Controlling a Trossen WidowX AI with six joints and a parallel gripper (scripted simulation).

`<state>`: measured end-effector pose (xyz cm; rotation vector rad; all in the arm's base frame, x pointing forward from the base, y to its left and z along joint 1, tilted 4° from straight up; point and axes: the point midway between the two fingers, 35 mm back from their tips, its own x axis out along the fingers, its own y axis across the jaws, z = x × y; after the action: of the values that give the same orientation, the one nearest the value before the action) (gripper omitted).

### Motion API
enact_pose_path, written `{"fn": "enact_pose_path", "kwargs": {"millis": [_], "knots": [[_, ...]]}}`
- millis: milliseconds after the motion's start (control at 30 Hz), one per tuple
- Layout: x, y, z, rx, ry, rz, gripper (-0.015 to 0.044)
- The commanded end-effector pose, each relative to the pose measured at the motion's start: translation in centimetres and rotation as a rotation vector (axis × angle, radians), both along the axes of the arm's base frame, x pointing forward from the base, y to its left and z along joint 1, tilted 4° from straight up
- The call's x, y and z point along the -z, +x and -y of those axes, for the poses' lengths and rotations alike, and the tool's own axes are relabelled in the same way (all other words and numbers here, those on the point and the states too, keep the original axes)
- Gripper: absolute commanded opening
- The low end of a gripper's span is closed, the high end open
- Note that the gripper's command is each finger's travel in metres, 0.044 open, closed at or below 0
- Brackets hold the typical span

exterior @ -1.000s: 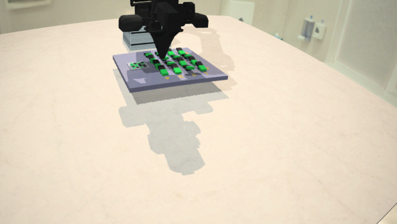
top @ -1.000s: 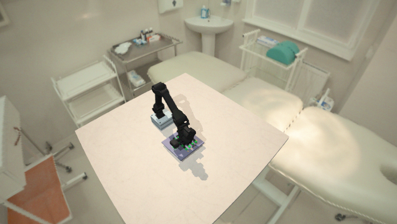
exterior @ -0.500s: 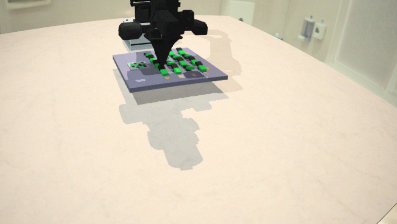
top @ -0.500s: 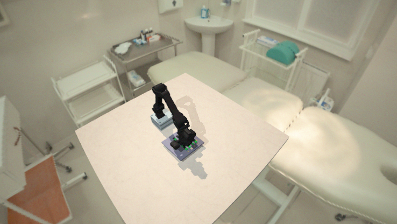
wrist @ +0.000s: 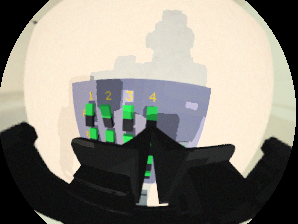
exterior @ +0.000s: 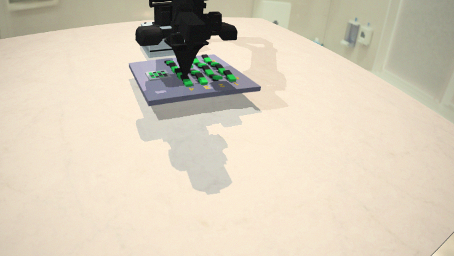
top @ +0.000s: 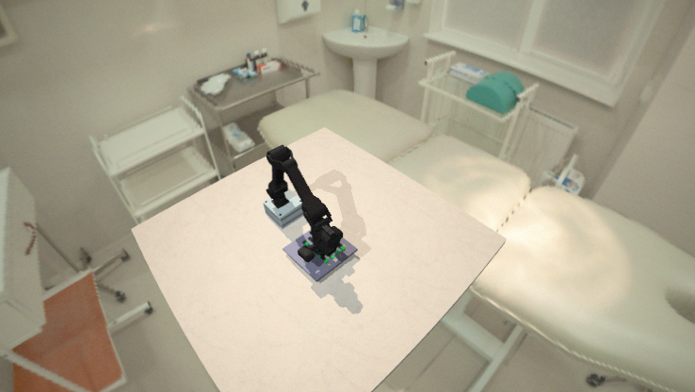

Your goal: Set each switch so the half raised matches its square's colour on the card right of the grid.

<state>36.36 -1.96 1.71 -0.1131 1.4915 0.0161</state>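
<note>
The blue-grey switch panel (top: 318, 276) (exterior: 243, 85) (wrist: 194, 125) lies flat on the table in front of the arm's base. It carries a grid of rocker switches, each half green and half dark grey, with yellow numbers along its far edge. The small card (exterior: 157, 74) of green and dark squares lies on the panel beside the grid. My gripper (top: 321, 253) (exterior: 184, 76) (wrist: 150, 131) is shut and empty. It points straight down onto the column marked 4, in the row farthest from the arm. Its tip is at the dark half just behind that switch's green half (exterior: 187, 83). The fingers hide the contact.
The arm's grey base block (top: 282, 212) (exterior: 155, 50) stands just behind the panel. The pale table top (top: 243, 292) (exterior: 286, 175) spreads wide around the panel. Trolleys, a sink and a treatment couch stand beyond the table's edges.
</note>
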Motion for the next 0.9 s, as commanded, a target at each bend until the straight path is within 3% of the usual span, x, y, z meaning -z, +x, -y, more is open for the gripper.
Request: {"fn": "enact_pose_path", "kwargs": {"millis": [0,867], "knots": [[0.04,0.02,-0.01,-0.004,0.001,0.001,0.0],[0.39,0.03,0.01,-0.004,0.001,0.001,0.0]]}}
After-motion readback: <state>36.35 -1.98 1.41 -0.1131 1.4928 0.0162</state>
